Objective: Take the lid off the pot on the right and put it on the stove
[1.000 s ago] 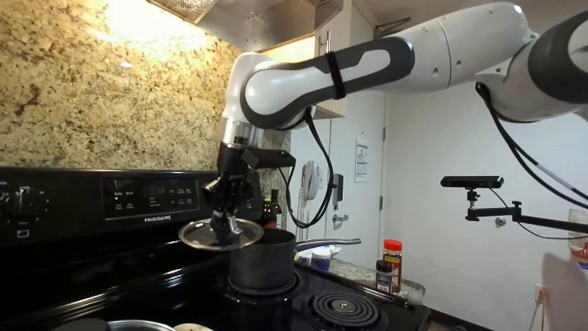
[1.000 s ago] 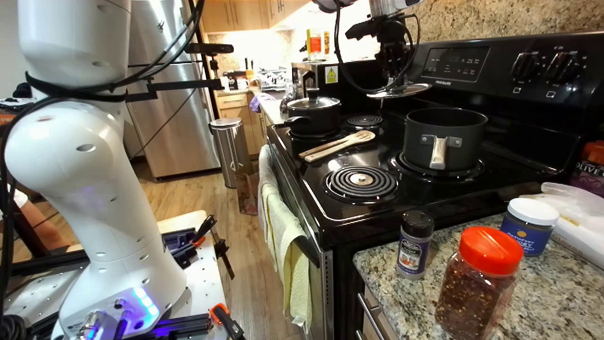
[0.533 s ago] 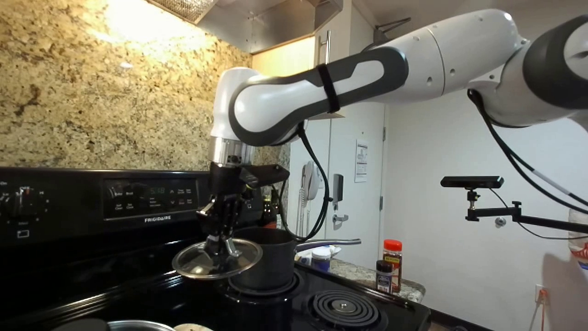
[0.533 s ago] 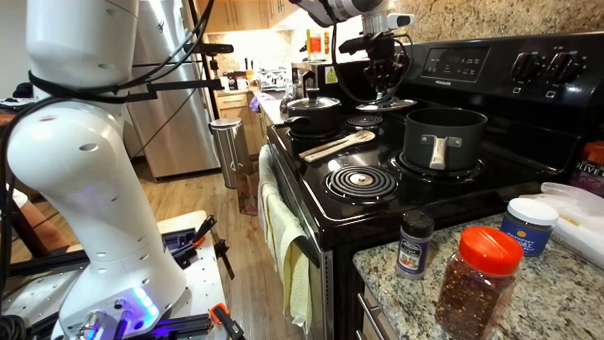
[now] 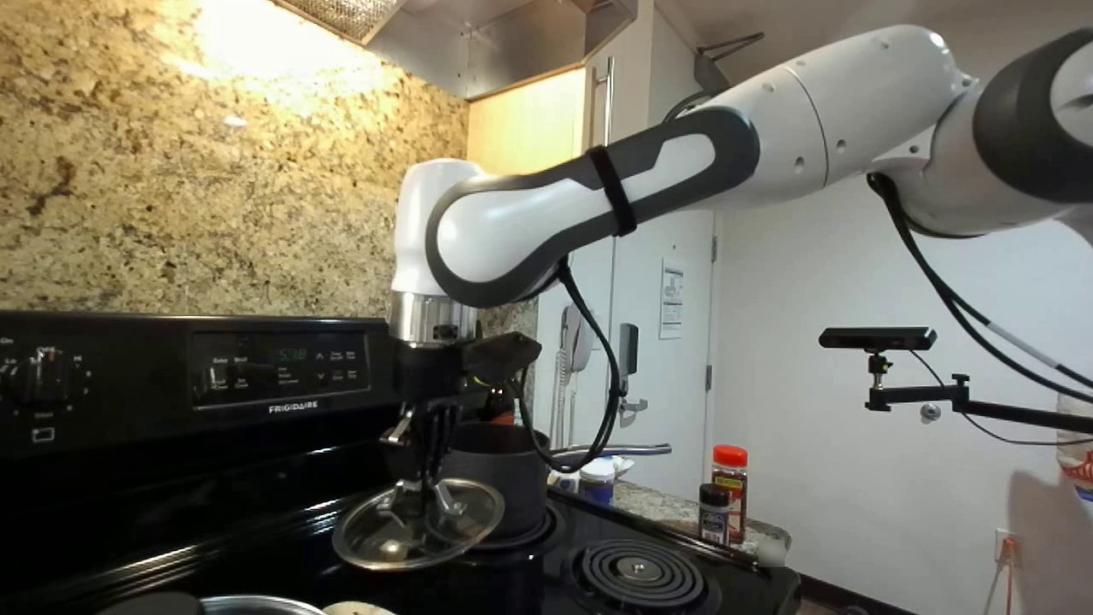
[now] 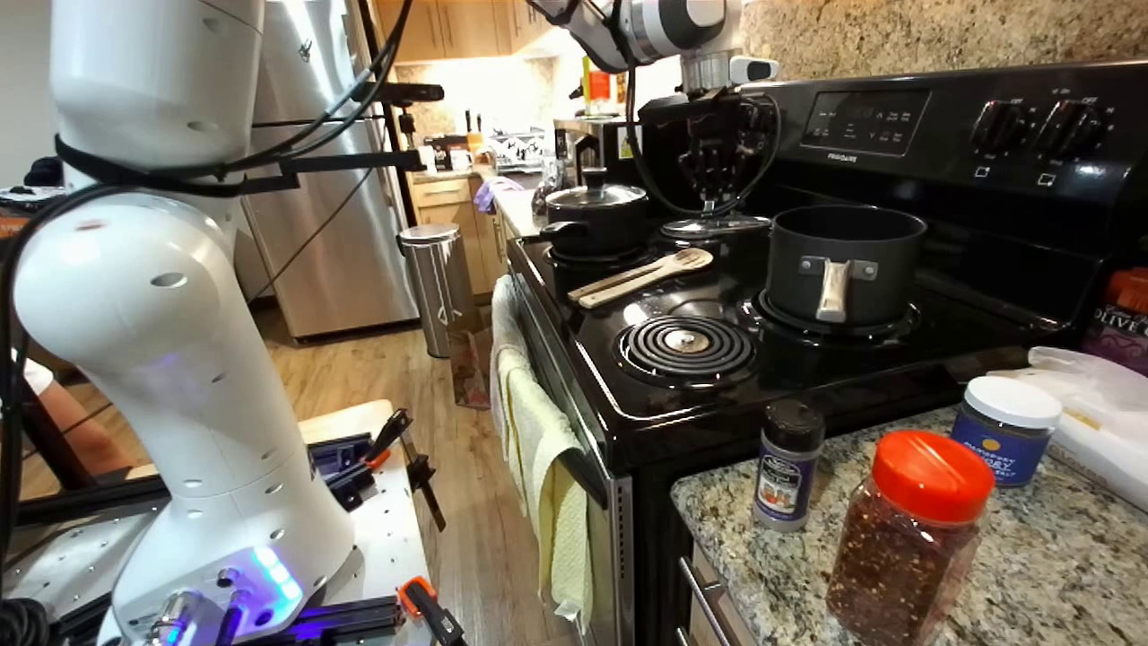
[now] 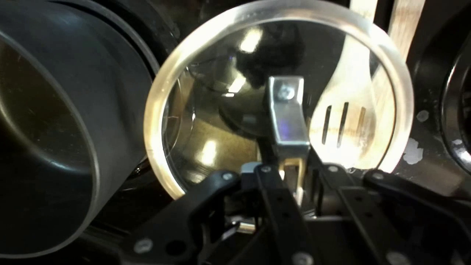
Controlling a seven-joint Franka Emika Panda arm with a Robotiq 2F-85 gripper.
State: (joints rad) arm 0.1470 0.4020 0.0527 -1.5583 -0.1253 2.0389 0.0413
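Leftmost in my wrist view is the uncovered dark pot [image 7: 114, 84], its mouth running out of the frame at the left edge, so I get only part of the inside. Just to its right I have the glass lid [image 7: 235, 110], held by the gripper [image 7: 292, 158], whose fingers [image 7: 276, 191] are clamped on its metal handle [image 7: 290, 114] from both sides. The lid is round, so I take its direction from that handle: the long axis runs nearly top to bottom in the wrist view, one screwed foot plain to see, the other hidden behind the gripper. In an exterior view the same handle [image 5: 448, 500] lies left to right and the disc tilts, its right side higher; there the lid and gripper cover part of the pot, and the fingertips are hard to make out against the black stove [image 5: 290, 547]. The lid is over the stove, but whether its rim touches I can't tell. Farther right, wooden utensils [image 7: 404, 25] show partly through the glass, their stems cut off at the top edge. At the far right a burner ring [image 7: 447, 117] is cut off too, and I can't say which burner it is.
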